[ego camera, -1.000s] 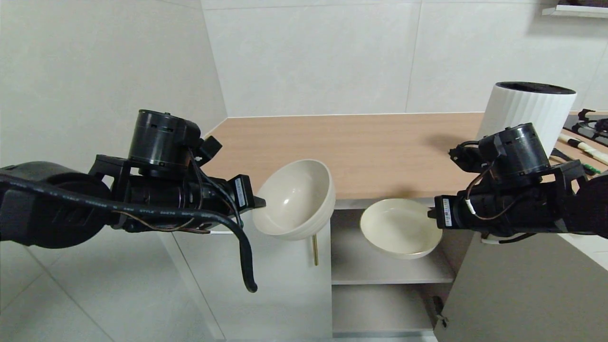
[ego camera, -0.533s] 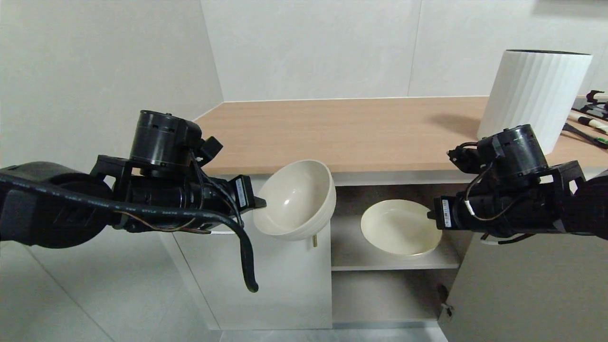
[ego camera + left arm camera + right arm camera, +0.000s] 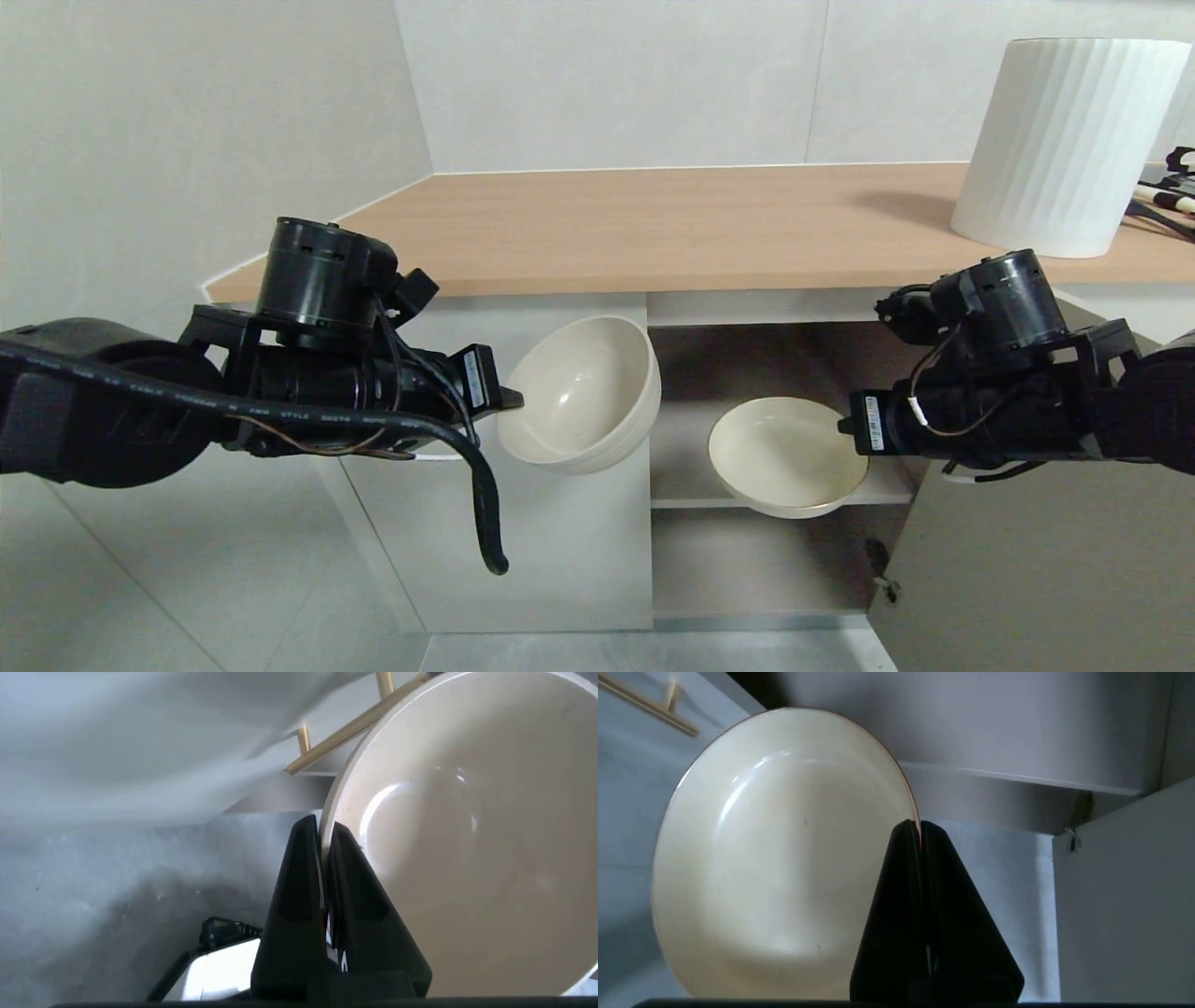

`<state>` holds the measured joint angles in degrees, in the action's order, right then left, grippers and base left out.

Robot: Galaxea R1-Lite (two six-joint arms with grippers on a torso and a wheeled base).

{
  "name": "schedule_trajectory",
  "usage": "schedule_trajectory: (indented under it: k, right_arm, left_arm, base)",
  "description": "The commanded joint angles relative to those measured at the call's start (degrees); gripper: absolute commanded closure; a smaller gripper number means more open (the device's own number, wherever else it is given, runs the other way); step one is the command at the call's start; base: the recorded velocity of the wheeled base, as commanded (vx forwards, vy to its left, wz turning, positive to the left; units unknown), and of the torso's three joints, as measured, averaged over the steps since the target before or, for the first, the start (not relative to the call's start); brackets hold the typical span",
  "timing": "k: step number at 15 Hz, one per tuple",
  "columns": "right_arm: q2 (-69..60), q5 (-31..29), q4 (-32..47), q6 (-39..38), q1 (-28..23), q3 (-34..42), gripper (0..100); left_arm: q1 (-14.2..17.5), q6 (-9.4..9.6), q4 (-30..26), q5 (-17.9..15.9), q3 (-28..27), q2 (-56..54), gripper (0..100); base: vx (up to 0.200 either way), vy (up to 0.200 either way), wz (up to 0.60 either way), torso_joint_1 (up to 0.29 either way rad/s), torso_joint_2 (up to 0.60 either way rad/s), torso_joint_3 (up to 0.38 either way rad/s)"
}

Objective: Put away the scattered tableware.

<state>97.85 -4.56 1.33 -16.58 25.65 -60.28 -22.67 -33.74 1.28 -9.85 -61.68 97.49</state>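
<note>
The black right gripper [image 3: 918, 833] pinches the rim of a shallow cream ceramic bowl [image 3: 785, 849]. A pale cabinet door [image 3: 1130, 905] lies beyond them.

Cream bowl [image 3: 583, 397], cream plate [image 3: 784, 455]

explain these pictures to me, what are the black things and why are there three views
The black things are a robot's two arms, each ending in a two-fingered hand. The wide picture comes from a camera on the robot's head, looking forward and down. The other two come from cameras on each wrist, looking out from that arm. The left hand is shut on the rim of a deep bowl; the right hand is shut on the rim of a shallow dish. Both are held in the air before an open cabinet with a shelf. Above is a wooden counter bearing a white ribbed tub and some utensils at its far right.
</note>
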Motion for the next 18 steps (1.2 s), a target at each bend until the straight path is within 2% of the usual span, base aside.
schedule_trajectory:
  k: [1,3,7,13,16,18]
  right_arm:
    - [1.29,0.08,-0.01,0.06,0.02,-0.1,100]
    - [3.75,-0.01,-0.1,0.14,0.02,-0.27,100]
    - [14.12,-0.36,-5.81,-0.12,0.02,-0.71,100]
    - [28.53,-3.53,-19.08,-3.99,-2.8,-2.56,100]
    - [32.31,-5.11,-21.28,-4.87,-5.43,-4.93,100]
    - [35.48,-6.78,-25.24,-6.36,-6.05,-6.07,100]
  left_arm:
    - [0.0,-0.01,0.04,0.01,-0.01,0.07,100]
    - [0.0,-0.01,-0.05,0.01,-0.01,0.07,100]
    - [-0.88,0.08,-0.05,0.01,0.42,0.25,100]
    - [-3.08,4.65,-3.3,0.18,1.22,2.27,100]
    - [-3.96,5.27,-4.8,0.27,1.3,2.27,100]
    - [-4.48,7.46,-5.67,0.27,2.01,2.27,100]
  base:
    - [0.0,0.0,0.0,0.0,0.0,0.0]
    - [0.0,0.0,0.0,0.0,0.0,0.0]
    - [0.0,0.0,0.0,0.0,0.0,0.0]
    - [0.0,0.0,0.0,0.0,0.0,0.0]
    - [0.0,0.0,0.0,0.0,0.0,0.0]
    - [0.0,0.0,0.0,0.0,0.0,0.0]
